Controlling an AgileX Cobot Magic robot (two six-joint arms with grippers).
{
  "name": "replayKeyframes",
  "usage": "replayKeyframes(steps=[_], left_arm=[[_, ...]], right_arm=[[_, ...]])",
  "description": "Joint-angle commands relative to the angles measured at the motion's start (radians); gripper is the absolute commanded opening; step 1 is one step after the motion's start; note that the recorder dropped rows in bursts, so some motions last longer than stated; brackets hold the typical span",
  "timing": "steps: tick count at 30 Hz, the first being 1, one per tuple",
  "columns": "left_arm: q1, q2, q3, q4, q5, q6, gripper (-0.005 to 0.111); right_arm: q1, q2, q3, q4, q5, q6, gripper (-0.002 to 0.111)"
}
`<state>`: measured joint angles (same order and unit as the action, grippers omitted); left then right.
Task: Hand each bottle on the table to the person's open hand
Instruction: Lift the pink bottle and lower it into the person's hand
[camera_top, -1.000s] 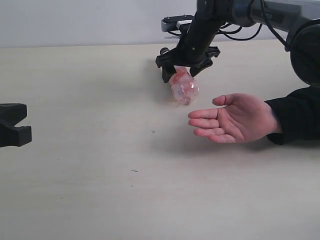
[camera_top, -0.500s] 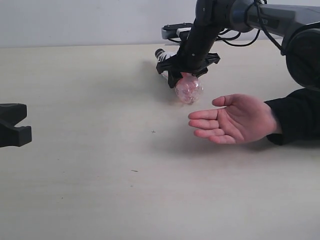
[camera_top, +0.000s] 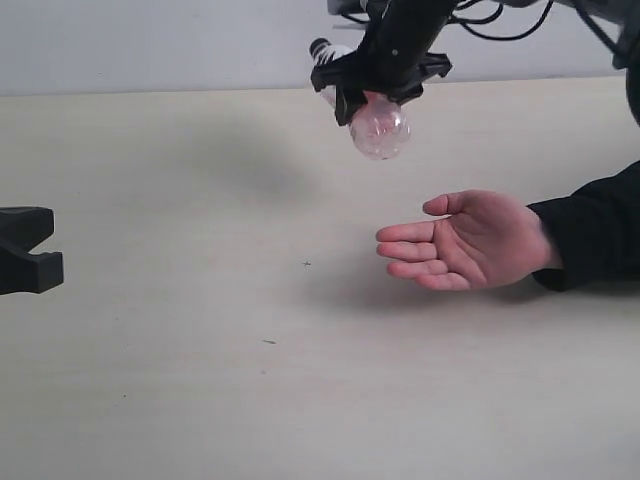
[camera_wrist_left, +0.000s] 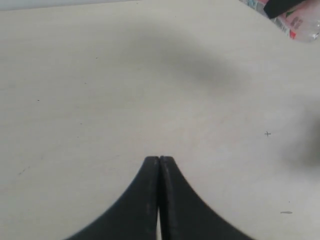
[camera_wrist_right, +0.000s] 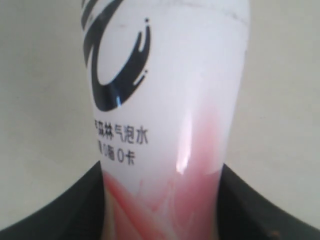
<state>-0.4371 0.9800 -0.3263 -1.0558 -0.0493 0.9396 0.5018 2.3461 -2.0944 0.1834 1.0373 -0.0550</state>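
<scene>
**Item: pink bottle (camera_top: 378, 128).** It is being held clamped across its middle by the right pincer (camera_top: 378, 97). It is being carried in the air, lying roughly level, with its clear base turned toward the exterior camera.

**Change:** a second ago it was being gripped down on the bench (camera_top: 200, 380). Now it is being lifted clear of the surface, up and to one side of the open hand (camera_top: 470, 240) (palm up, resting on the bench) and apart from it.

**Bearing on task, as judged:** pickup is being completed and the carry to the palm is being begun. Release is not yet done.

**Left pincer (camera_wrist_left: 159, 161):** it is being kept pressed together and empty, low at the left.

**Obscured:**
- No other bottle is being shown in any view.
- The bottle's middle is being half hidden behind the pincer.
- The right arm is being cut off at the frame's top.
- The right wrist view is being filled by the label, with the fingers showing on either side of the bottle.
</scene>
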Motion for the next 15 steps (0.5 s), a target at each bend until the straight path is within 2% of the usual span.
replayKeyframes(steps=[1, 5, 8, 10, 15], left_arm=[[-0.002, -0.007, 0.004, -0.003, -0.008, -0.005, 0.000], [-0.002, -0.007, 0.004, -0.003, -0.008, -0.005, 0.000], [-0.002, -0.007, 0.004, -0.003, -0.008, -0.005, 0.000], [-0.002, -0.007, 0.004, -0.003, -0.008, -0.005, 0.000], [-0.002, -0.007, 0.004, -0.003, -0.008, -0.005, 0.000]], right_arm=[[-0.001, -0.094, -0.007, -0.033, 0.087, 0.023, 0.000], [-0.001, -0.188, -0.007, -0.078, 0.184, 0.085, 0.000], [-0.001, -0.289, 0.040, -0.105, 0.184, 0.083, 0.000], [-0.011, -0.388, 0.115, -0.206, 0.184, 0.086, 0.000], [-0.038, -0.729, 0.452, -0.192, 0.169, 0.069, 0.000]])
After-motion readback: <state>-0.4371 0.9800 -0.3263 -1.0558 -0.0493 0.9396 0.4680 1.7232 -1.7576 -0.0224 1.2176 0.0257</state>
